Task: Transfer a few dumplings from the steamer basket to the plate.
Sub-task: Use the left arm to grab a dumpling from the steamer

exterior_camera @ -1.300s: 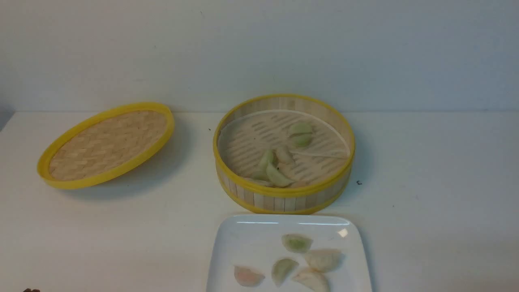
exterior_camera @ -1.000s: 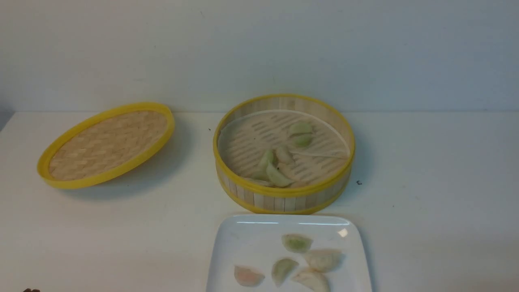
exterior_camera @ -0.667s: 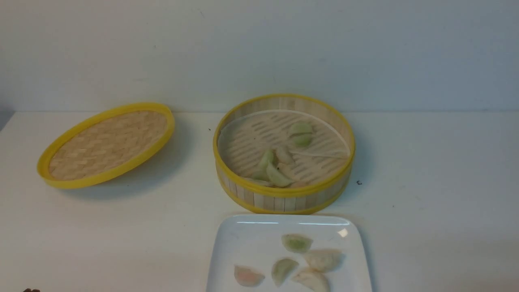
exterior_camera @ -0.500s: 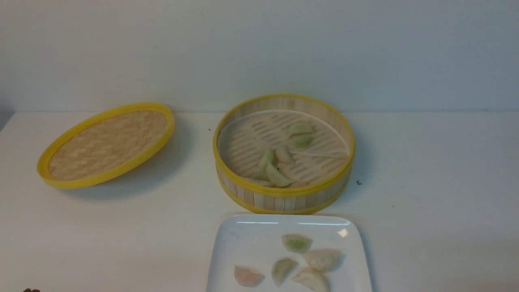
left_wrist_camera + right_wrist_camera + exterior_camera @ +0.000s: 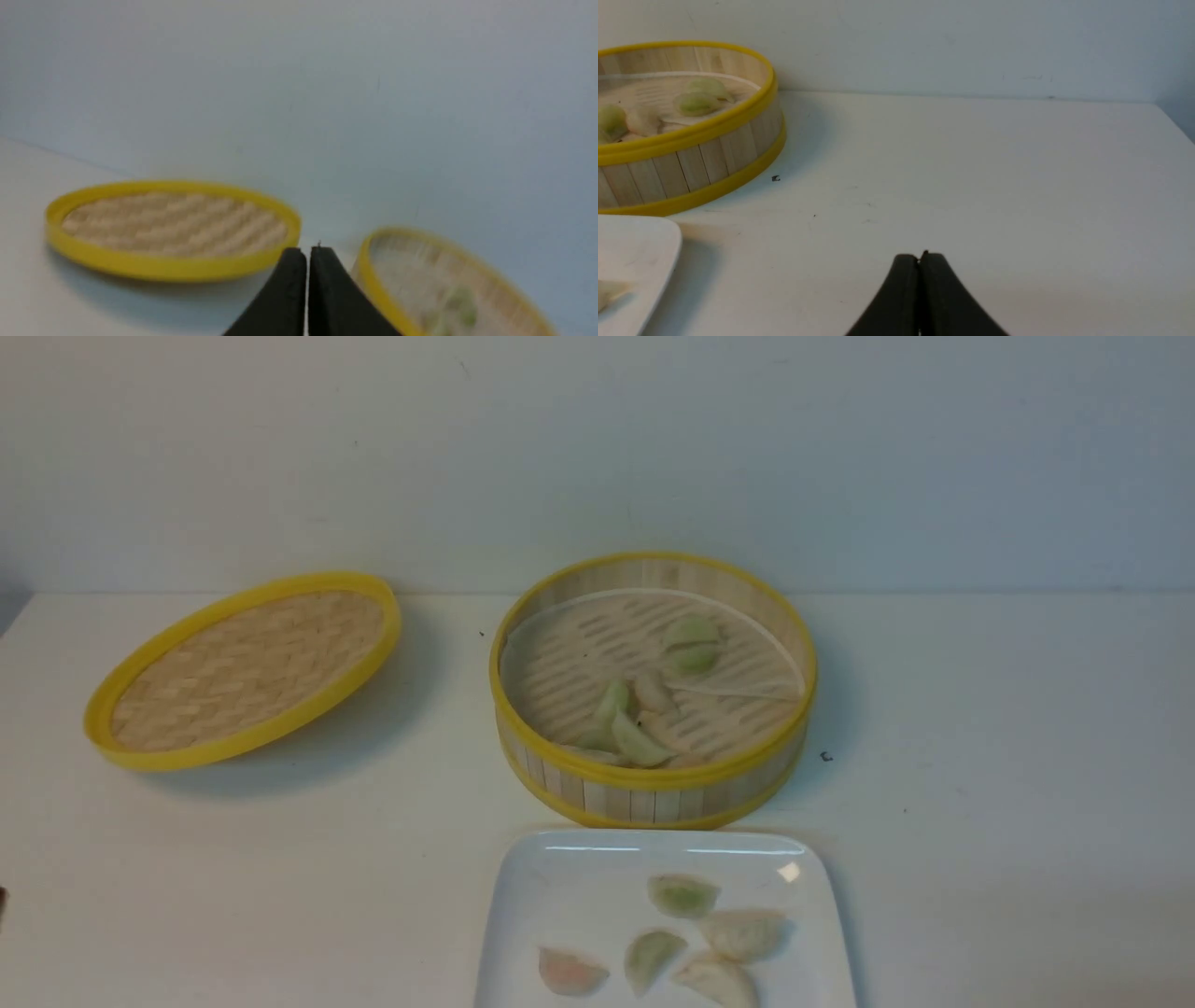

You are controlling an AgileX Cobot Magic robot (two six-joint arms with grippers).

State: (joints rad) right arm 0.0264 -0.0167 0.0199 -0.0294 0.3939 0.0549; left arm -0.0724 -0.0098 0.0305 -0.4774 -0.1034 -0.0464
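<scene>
Five dumplings on plate, more in basket just behind: short carry. Lid aside keeps basket open. Left gripper, right gripper pressed together, empty; job likely not done yet.

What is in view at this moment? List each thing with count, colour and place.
steamer basket: one, bamboo with yellow rims, mid-table
dumplings in the basket: at least five, green and cream, some hidden behind the near rim
plate: one, white, just in front of the basket
dumplings on the plate: five; two green, two cream, one pink
lid: one, woven, yellow rim, left of the basket
table: one, white
left gripper: one, black, shut, empty
right gripper: one, black, shut, empty
</scene>
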